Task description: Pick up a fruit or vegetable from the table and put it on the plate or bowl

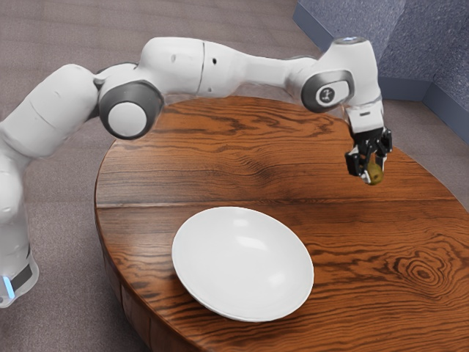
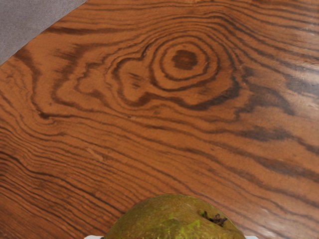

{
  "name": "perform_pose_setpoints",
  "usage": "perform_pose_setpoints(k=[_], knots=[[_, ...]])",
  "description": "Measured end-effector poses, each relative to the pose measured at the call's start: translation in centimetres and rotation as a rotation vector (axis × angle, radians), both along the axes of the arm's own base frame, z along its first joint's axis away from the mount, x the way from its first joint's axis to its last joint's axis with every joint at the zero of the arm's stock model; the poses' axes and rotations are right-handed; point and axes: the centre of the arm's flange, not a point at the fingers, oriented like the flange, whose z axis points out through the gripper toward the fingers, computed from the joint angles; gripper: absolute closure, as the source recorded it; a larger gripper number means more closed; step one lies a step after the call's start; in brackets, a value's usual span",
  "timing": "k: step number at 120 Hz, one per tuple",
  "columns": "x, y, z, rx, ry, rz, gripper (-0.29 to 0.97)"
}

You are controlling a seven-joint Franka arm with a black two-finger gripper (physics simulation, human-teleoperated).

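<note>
The small yellow-green pear with brown patches hangs in the air above the table. It sits between the two fingers of the black claw. The claw is closed on the pear from both sides. In the wrist view the pear shows bumpy skin and a dark little tuft at its end, with the wood under it.

In the exterior view, the round white plate lies on the table at about seven o'clock from the pear, well apart from it. The round brown wooden table has a dark ring knot at about five o'clock from the pear. The white arm reaches in from ten o'clock. Grey floor lies around the table.
</note>
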Motion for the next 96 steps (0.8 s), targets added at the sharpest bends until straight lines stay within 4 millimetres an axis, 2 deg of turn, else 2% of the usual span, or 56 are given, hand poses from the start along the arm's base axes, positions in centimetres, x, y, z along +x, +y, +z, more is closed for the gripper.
perform_pose_setpoints(k=[8,15,40,56,66,81,96], knots=[[-2.4,-3.7,1.1,0.005,0.052,-0.022,0.44],[-4.7,-6.1,1.9,0.011,0.091,-0.027,0.44],[-12.1,-12.2,3.6,0.029,0.208,-0.005,0.45],[-17.2,-15.7,3.3,0.047,0.290,0.019,0.45],[-19.6,-17.0,3.1,0.047,0.333,0.042,0.49],[-23.2,-18.1,2.2,0.047,0.396,0.088,0.47],[-25.8,-19.3,1.1,0.035,0.454,0.126,0.47]])
